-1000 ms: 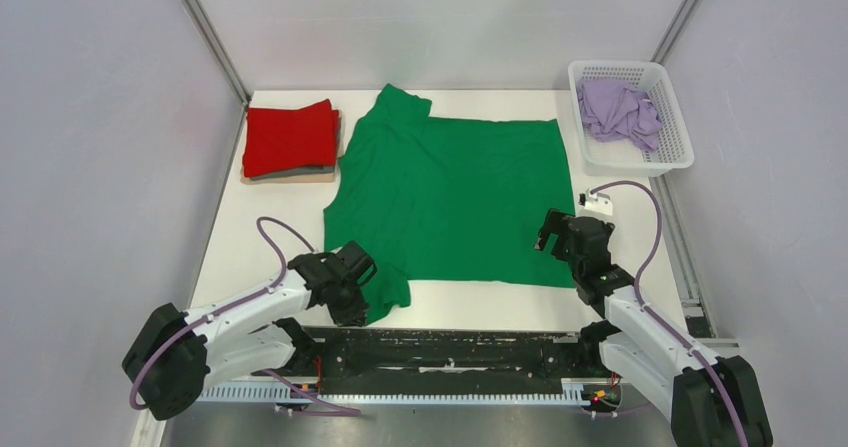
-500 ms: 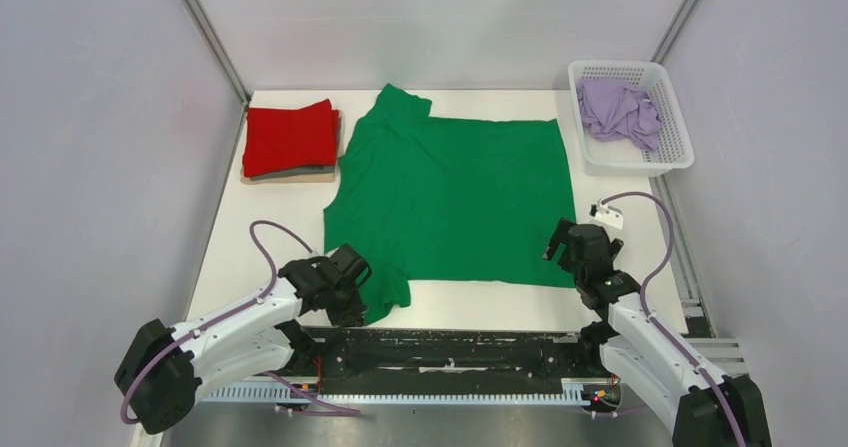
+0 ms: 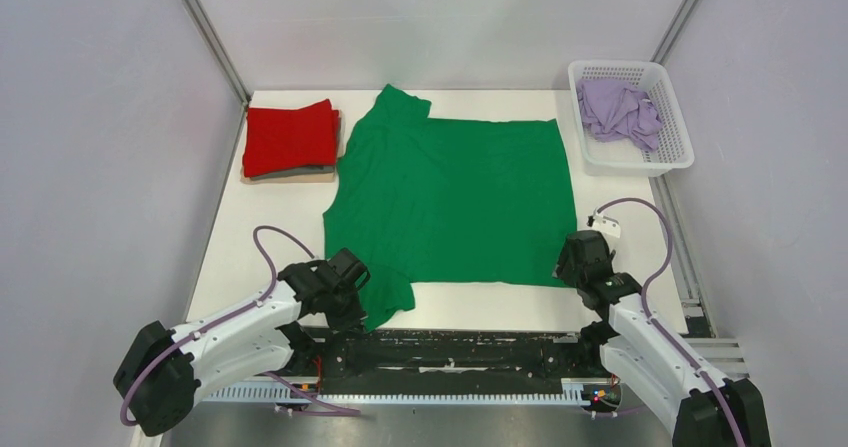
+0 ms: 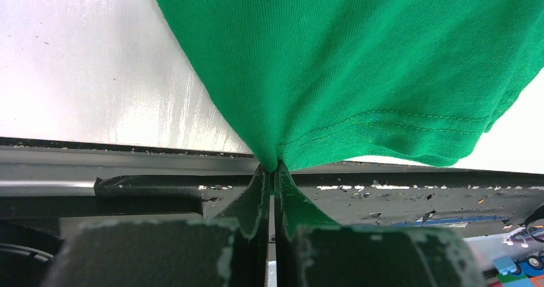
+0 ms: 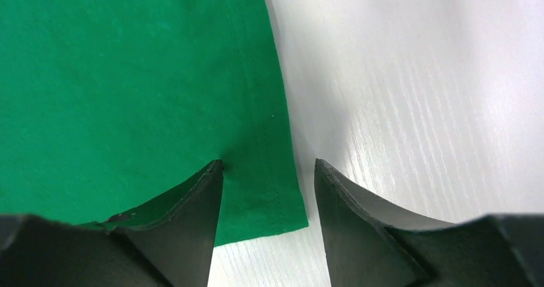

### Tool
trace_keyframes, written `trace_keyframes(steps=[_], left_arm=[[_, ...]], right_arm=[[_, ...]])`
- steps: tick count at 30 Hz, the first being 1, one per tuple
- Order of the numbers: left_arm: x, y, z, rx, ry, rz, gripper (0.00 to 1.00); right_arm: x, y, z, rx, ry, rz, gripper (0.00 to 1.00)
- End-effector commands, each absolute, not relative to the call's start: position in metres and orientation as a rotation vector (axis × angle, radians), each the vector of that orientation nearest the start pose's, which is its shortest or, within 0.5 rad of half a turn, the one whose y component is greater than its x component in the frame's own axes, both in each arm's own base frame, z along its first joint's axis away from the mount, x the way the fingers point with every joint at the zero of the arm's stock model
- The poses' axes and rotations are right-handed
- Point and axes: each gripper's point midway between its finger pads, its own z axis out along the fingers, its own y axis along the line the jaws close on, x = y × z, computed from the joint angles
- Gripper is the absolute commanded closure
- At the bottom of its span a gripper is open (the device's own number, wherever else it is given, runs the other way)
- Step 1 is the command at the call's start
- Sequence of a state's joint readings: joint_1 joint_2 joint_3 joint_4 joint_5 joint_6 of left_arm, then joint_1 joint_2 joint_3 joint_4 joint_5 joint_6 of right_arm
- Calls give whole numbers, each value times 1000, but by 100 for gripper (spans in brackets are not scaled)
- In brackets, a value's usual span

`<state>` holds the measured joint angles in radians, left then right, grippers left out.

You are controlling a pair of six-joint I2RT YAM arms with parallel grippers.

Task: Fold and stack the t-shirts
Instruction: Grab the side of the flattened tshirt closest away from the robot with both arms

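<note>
A bright green t-shirt (image 3: 450,197) lies spread flat across the middle of the table. My left gripper (image 3: 352,302) is shut on its near-left sleeve (image 4: 359,107), the fabric pinched at the fingertips just above the table's front edge. My right gripper (image 5: 267,165) is open and low over the shirt's near-right hem corner (image 5: 269,197), one finger on the fabric and one on bare table; it shows in the top view (image 3: 578,259) too. A folded red t-shirt (image 3: 290,137) lies at the back left. A crumpled pale lilac t-shirt (image 3: 618,109) lies in the basket.
A white lattice basket (image 3: 672,152) stands at the back right. The red shirt rests on a folded grey layer and a beige one (image 3: 290,175). A black rail (image 3: 460,352) runs along the table's near edge. Grey walls close in the sides.
My right gripper has moved down toward the near edge and onto the shirt's near-right corner. My left gripper has shifted slightly nearer, still holding the sleeve.
</note>
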<state>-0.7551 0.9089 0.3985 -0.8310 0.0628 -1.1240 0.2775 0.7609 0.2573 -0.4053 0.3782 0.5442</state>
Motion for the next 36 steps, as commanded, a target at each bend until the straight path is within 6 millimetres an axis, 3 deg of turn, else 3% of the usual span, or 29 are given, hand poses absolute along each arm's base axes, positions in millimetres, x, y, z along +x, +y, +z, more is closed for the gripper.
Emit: trace_keyframes(steps=[1,8,22,29,36], left_arm=[[63,-129,9,-485,3014,-340,98],[66,-129,13,-513,2982,-348,98],[68,-130,17,-509,2974,-359,98],[72,-133,22,-489,2955,-382,98],[62,-132,23,-448,3013,-387,98]], right_arm=[[197,9,19,465,2368,-106,46],[191,13,8,453,2407,-90,53],[182,13,29,446,2449,-92,52],[177,20,13,430,2504,-61,54],[172,23,2,431,2540,-48,72]])
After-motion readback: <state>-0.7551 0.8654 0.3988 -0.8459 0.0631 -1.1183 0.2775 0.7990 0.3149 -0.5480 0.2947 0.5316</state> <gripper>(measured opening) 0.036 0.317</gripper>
